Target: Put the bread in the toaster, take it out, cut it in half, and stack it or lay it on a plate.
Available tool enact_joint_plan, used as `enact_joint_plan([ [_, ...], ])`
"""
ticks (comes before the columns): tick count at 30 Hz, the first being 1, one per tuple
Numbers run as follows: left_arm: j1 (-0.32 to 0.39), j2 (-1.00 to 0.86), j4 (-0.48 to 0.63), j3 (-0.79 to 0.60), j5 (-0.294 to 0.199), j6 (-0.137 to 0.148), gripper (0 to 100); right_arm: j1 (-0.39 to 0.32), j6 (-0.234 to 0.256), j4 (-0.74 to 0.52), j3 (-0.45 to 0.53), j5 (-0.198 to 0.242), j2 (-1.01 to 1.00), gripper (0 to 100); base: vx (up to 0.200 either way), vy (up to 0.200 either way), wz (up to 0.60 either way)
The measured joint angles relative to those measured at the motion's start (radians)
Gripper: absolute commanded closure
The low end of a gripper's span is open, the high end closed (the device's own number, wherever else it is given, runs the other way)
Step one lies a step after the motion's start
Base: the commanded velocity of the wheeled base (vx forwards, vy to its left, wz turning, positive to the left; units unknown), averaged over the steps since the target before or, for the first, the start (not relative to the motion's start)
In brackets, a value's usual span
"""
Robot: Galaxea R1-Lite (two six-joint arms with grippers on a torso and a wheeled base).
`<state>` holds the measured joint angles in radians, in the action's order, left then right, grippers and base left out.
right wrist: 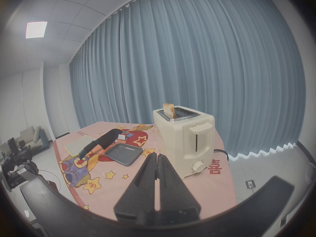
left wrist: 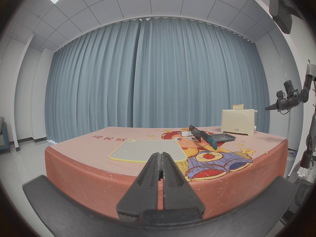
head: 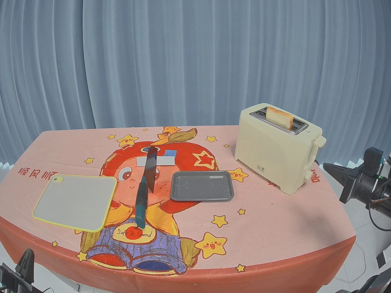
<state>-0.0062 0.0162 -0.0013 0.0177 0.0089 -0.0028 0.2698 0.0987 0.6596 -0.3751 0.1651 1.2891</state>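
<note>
Head view: 1 bread slice [head: 279,117] stands in toaster [head: 277,151] slot, top poking out. Toaster sits just left of your right claw [head: 328,168], which hangs off bench [head: 285,224] edge. Plate [head: 202,185], knife [head: 146,184] and cutting board [head: 75,201] lie farther left.
Left wrist view: your left claw [left wrist: 161,156] clenched, empty, board ahead of it.
Right wrist view: right claw clenched, empty, toaster just ahead.

Your left gripper [left wrist: 161,157] sits low at your left side, fingers pressed together, holding nothing; your right gripper [right wrist: 157,158] is held higher. Its fingers meet too, empty.
</note>
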Motion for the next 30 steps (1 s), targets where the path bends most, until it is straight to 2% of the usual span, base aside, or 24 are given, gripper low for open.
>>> enact_joint_plan([
  [12, 0.0, 0.0, 0.0, 0.0, 0.0, 0.0, 100, -0.017, 0.003, 0.003, 0.011, -0.007, 0.098, 100, 0.0, 0.0, 0.0],
  [19, 0.0, 0.0, 0.0, 0.0, 0.0, 0.0, 100, -0.05, 0.052, -0.005, 0.003, -0.013, 0.148, 100, 0.0, 0.0, 0.0],
  [30, 0.0, 0.0, 0.0, 0.0, 0.0, 0.0, 100, -0.072, 0.067, 0.006, -0.016, -0.013, 0.227, 100, 0.0, 0.0, 0.0],
])
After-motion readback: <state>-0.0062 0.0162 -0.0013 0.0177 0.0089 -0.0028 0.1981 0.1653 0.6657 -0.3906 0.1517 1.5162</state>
